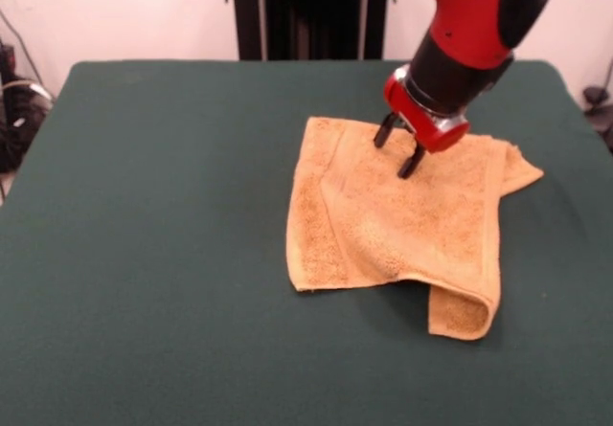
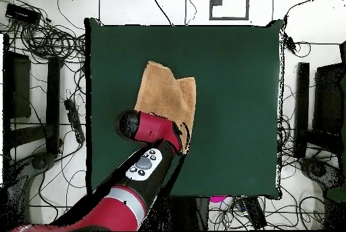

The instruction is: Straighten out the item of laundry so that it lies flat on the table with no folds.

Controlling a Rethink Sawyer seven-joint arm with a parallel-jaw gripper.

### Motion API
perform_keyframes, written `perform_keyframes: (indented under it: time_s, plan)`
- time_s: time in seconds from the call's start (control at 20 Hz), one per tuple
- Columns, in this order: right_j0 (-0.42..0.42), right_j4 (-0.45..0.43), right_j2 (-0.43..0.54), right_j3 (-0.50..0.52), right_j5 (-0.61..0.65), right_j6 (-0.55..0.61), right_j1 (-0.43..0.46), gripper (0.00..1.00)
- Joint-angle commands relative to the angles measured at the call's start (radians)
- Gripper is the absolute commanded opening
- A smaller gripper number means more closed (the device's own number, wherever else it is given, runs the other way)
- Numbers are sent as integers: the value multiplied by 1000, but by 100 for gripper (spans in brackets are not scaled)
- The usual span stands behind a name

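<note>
towel: small orange-tan terry-cloth towel (image 1: 402, 220) lies near the table's middle, toward one side edge | hold: we see the red-and-black gripper (image 1: 399, 148), jaws parted, tips at the cloth, gripping nothing, probably to spread it | axis: none clear; near corner folded over on the dark green felt table (image 1: 144, 254)
</note>
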Motion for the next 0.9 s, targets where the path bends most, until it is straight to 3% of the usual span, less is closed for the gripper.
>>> perform_keyframes:
  time_s: [0.05, 0.9]
  plan:
    - [38, -14, 113, 149, 162, 197, 108, 100]
    - [42, -42, 73, 147, 148, 156, 131, 100]
